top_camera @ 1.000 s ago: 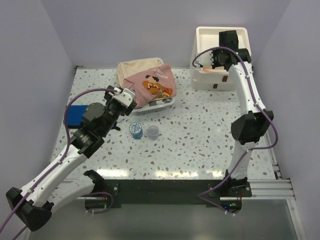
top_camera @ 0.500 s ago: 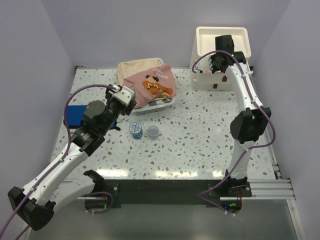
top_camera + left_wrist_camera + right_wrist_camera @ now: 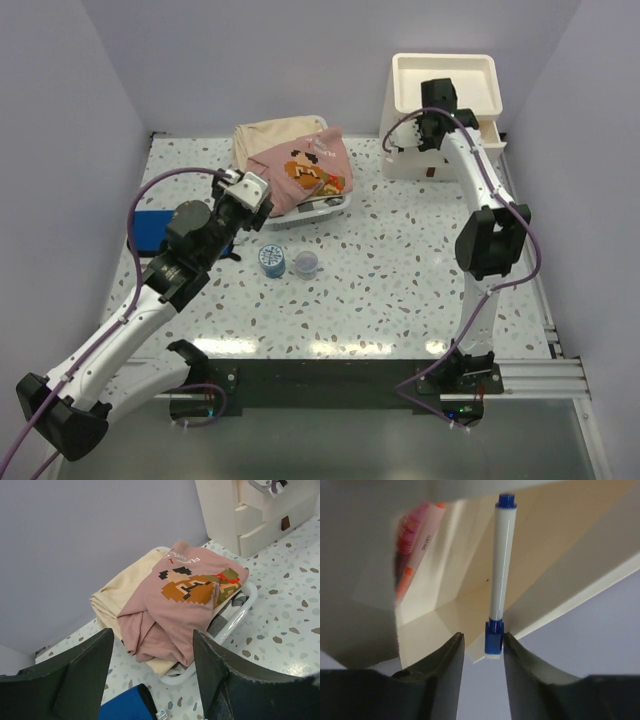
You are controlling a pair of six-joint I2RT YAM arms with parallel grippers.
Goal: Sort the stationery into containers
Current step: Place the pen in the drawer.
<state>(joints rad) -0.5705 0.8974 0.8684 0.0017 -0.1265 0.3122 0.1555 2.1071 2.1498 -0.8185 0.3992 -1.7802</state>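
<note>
Mid-table, sorting looks partly done: one tape roll (image 3: 270, 260) and one cup (image 3: 306, 263) are unsorted.
Left gripper (image 3: 152, 634) is spread and empty. At the far unit (image 3: 470, 60), the right gripper (image 3: 481, 639) is slightly parted, one pen (image 3: 502, 560) loose between its jaws over the open drawer (image 3: 545, 540), one orange marker (image 3: 412, 545) inside.

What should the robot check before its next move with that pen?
1. Right fingers apart: ok.
2. Pen inside the open drawer: not ok, still above it.
3. Pen free of both fingers: cannot tell, its blue end sits close beside one.
4. Left fingers open and empty: ok.
5. Everything sorted: not ok, tape roll and clear cup lie on the table.
</note>
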